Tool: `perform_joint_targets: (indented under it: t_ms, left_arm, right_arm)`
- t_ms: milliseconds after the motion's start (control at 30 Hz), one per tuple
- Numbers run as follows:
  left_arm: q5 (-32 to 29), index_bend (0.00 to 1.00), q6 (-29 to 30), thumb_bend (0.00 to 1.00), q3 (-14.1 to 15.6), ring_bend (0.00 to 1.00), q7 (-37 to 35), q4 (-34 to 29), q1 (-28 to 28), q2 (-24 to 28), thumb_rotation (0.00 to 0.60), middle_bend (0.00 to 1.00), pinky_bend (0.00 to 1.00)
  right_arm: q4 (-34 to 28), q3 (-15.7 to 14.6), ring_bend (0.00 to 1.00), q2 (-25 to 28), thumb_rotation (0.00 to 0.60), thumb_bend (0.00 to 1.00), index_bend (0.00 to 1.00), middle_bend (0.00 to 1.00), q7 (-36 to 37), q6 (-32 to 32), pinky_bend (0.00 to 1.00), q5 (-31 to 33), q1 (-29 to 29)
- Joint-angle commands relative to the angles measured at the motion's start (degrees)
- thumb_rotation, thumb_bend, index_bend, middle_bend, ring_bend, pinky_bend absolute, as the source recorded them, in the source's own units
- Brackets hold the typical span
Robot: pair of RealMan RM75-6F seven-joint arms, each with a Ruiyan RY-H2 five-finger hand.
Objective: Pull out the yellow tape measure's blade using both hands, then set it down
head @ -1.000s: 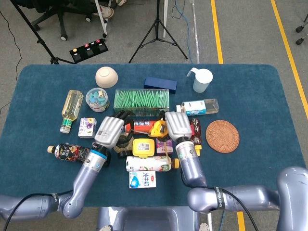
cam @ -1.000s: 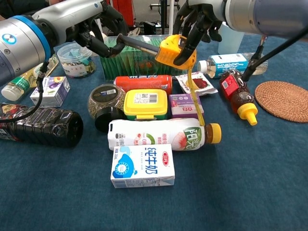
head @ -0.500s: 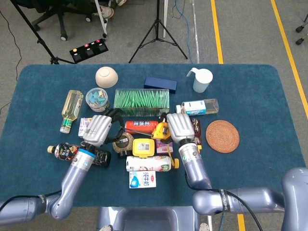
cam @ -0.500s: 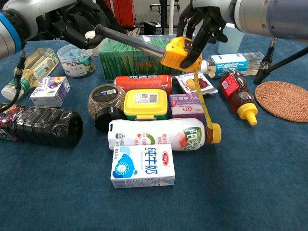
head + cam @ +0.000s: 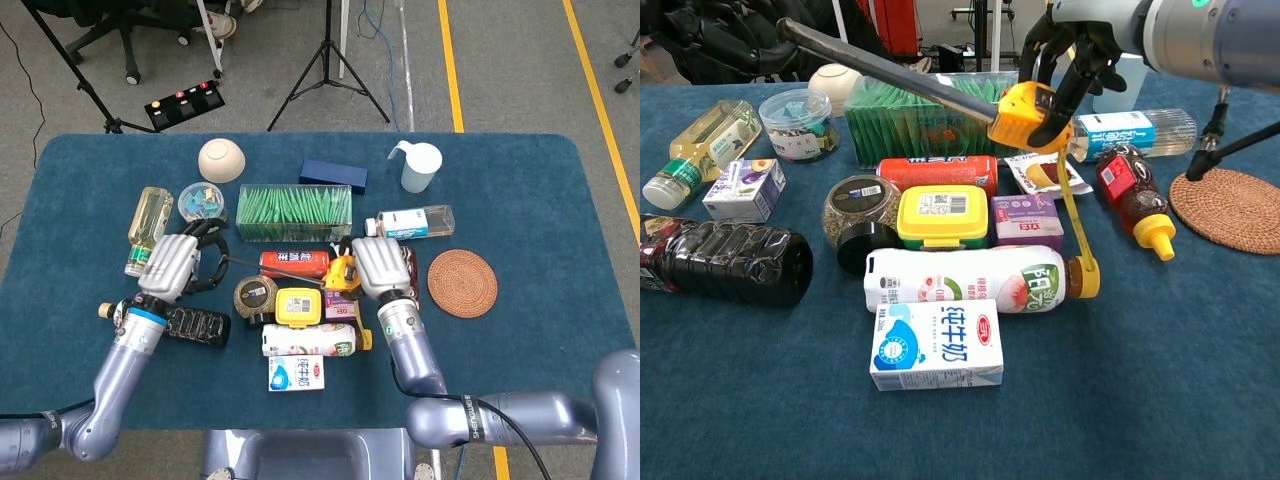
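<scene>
Cluttered blue table (image 5: 520, 330)

Glossy plastic tape measure (image 5: 1025, 115), matt cloth table (image 5: 1160, 380), woven coaster (image 5: 1230, 208)

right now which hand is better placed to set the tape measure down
Right. The right hand grips the yellow tape measure body above the table's middle, so it can lower it. The left hand holds only the far end of the extended blade, out to the left.

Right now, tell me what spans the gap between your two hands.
In the chest view, the tape measure's blade stretches from the left hand to the yellow case held by the right hand.
</scene>
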Motion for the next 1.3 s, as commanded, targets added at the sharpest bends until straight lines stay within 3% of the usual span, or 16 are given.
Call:
perform_joint_targets:
  t_ms: [33, 567, 1300]
  left_arm:
    - [0.46, 0.57, -0.03, 0.45, 0.26, 0.21, -1.68, -0.61, 1.16, 1.68, 0.6, 0.26, 0.38]
    - [2.47, 0.57, -1.65, 0.45, 1.95, 0.21, -11.9, 0.8, 6.24, 8.48, 0.6, 0.27, 0.38]
    - [5.32, 0.57, -3.13, 0.44, 3.21, 0.21, -20.38, 6.4, 9.66, 11.09, 0.6, 0.27, 0.38]
  right_arm:
    - [0.02, -0.35, 0.79, 0.2, 0.6, 0.33, 0.7, 0.65, -0.12, -0.12, 0.79, -0.19, -0.18]
    - [-0.53, -2.54, 0.79, 2.25, 0.6, 0.33, 0.7, 0.65, -1.74, -0.32, 0.79, -1.58, -1.1]
    - [-1.21, -5.81, 0.79, 6.1, 0.6, 0.33, 0.7, 0.65, -4.96, -1.26, 0.79, -1.75, -2.02]
